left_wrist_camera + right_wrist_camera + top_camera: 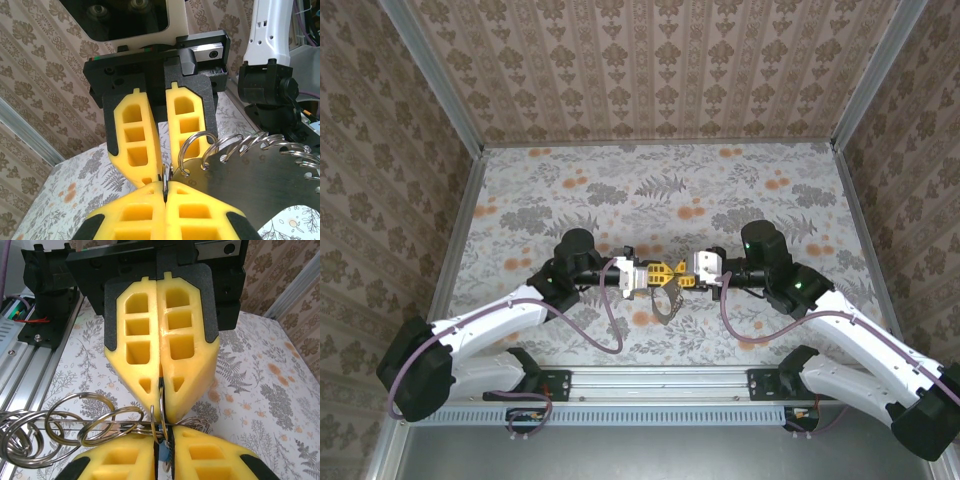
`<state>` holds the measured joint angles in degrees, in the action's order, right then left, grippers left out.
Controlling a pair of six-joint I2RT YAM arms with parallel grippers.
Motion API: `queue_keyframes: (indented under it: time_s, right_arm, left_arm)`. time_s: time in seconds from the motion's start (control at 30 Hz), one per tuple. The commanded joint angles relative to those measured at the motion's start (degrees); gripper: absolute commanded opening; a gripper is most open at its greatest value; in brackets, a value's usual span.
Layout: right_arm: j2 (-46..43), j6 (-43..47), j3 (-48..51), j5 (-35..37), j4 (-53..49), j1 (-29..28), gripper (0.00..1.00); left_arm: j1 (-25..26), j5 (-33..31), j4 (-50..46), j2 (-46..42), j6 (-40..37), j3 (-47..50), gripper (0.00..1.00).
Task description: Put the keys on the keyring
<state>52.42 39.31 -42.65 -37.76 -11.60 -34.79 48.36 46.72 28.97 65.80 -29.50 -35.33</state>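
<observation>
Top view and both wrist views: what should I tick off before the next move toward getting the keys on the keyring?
1. Left end effector shut on the thin ring: ok.
2. Right end effector grip: a blue piece sits between its pads; clamped or not, cannot tell.
3. The two end effectors meet tip to tip, in line: ok.
4. Bunch of silver rings lies to one side of the pads: ok.
5. Whether any key hangs on the thin ring yet: cannot tell.
</observation>
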Motion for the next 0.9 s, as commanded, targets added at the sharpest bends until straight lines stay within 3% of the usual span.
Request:
queue_keyframes:
  time_s: [0.0, 0.23, 0.43, 0.63, 0.87]
  right_arm:
    - [-1.2, 1.9, -1.7, -6.4, 4.3, -1.6, 0.14]
    - [-1.1, 2.5, -2.1, -5.9, 3.7, -1.6, 0.0]
    - [-0.7, 0.3, -2.6, -2.6, 3.4, -1.6, 0.0]
    - [2.0, -0.2, -4.9, 0.7, -2.2, -1.7, 0.0]
    - [4.7, -0.2, -6.4, 3.2, -7.1, -1.7, 0.0]
  left_arm:
    - [1.0, -1.1, -0.7, 1.4, 0.8, -1.6, 0.0]
    - [1.0, -2.4, -2.5, 1.3, 1.0, -1.7, 0.0]
    - [0.8, -5.0, -7.8, 0.6, 0.7, -2.1, 0.0]
    - [0.6, -8.3, -16.3, 1.5, 1.3, -4.8, 0.09]
    - [0.4, -7.8, -24.0, 4.0, 0.9, -8.8, 0.14]
